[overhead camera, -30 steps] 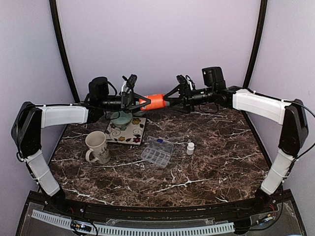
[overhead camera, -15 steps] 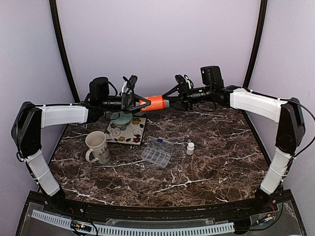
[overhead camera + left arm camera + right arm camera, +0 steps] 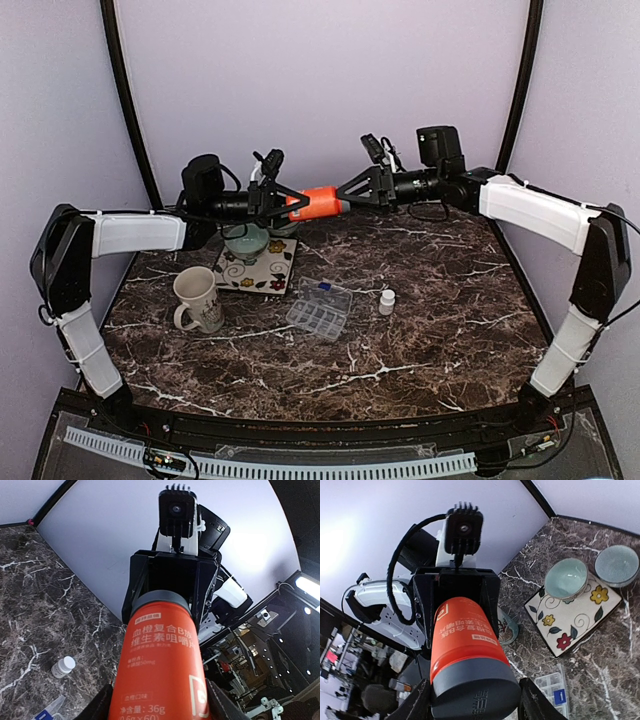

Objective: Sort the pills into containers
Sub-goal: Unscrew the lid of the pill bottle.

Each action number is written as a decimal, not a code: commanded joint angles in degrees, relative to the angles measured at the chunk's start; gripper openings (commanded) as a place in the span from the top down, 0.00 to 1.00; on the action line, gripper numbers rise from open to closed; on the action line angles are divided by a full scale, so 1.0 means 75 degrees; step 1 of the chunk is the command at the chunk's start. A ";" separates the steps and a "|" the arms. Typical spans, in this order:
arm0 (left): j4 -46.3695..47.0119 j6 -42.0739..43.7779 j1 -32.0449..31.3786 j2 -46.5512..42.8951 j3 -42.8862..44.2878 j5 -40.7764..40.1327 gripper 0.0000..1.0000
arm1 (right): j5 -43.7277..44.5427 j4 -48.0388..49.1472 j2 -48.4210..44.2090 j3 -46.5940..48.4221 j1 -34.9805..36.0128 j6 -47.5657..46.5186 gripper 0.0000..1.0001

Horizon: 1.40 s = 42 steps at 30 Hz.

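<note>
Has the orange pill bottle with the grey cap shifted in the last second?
Yes, slightly: in the top view the orange pill bottle has drifted right and a little up against the flowered square tile.

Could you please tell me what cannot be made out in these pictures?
Pills: none visible; the orange bottle is opaque in every view.
Organiser box: cell contents too small from the top; the bottom edge cuts it off in both wrist views.
Right fingers: they flank the grey cap, but the right wrist view's bottom edge cuts off any contact.
Small white bottle: label too small in the top view.
</note>
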 commanded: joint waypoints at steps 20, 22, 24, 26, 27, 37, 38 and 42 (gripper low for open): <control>0.3852 -0.3714 -0.0075 0.0362 0.0574 0.0830 0.94 | 0.2644 -0.1028 -0.1444 0.0078 0.0505 -0.3878 0.73; 0.3658 -0.3515 -0.0084 0.0319 0.0530 0.0830 0.94 | 0.2626 -0.0973 -0.1475 0.0082 0.0500 -0.3780 0.52; 0.3508 -0.3336 -0.0080 0.0276 0.0470 0.0833 0.94 | 0.2594 -0.0902 -0.1513 0.0060 0.0503 -0.3671 0.35; 0.3276 -0.3083 -0.0076 0.0208 0.0422 0.0817 0.94 | 0.2530 -0.0860 -0.1547 0.0064 0.0494 -0.3565 0.24; 0.3065 -0.2887 -0.0077 0.0167 0.0401 0.0798 0.94 | 0.2486 -0.0853 -0.1567 0.0069 0.0502 -0.3521 0.21; 0.2314 -0.2090 -0.0079 0.0021 0.0358 0.0662 0.95 | 0.2206 -0.0816 -0.1753 -0.0004 0.0454 -0.3077 0.11; 0.2269 -0.2032 -0.0078 0.0015 0.0358 0.0635 0.95 | 0.2138 -0.0706 -0.1793 -0.0089 0.0425 -0.2905 0.11; 0.1860 -0.1490 -0.0076 -0.0079 0.0363 0.0555 0.95 | 0.1407 0.0170 -0.1834 -0.0516 0.0021 -0.1417 0.12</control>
